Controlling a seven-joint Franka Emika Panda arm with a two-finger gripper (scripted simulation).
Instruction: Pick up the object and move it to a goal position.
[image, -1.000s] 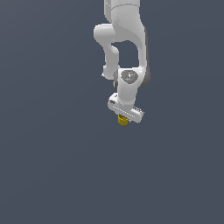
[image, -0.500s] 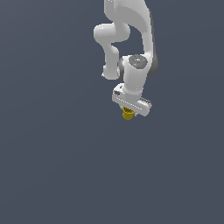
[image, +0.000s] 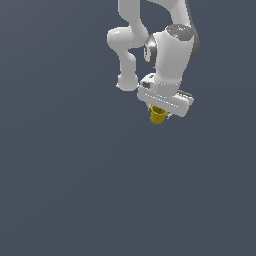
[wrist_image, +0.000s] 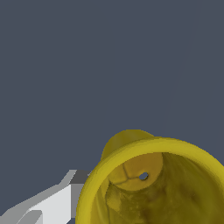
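The object (image: 158, 115) is a small mustard-yellow cup, hanging just under the white gripper (image: 161, 113) in the upper middle of the exterior view. The gripper is shut on it and the cup is held above the grey floor. In the wrist view the object (wrist_image: 153, 183) fills the near corner, its open rim toward the camera, with a small hole in its inner bottom. One white fingertip (wrist_image: 57, 201) shows beside the rim; the other is out of the picture.
The white arm (image: 170, 50) bends down from the top of the exterior view. A flat dark grey surface (image: 75, 190) lies all around.
The arm has carried the cup up and toward the exterior view's right, and the wrist has turned. The grip on the cup has held.
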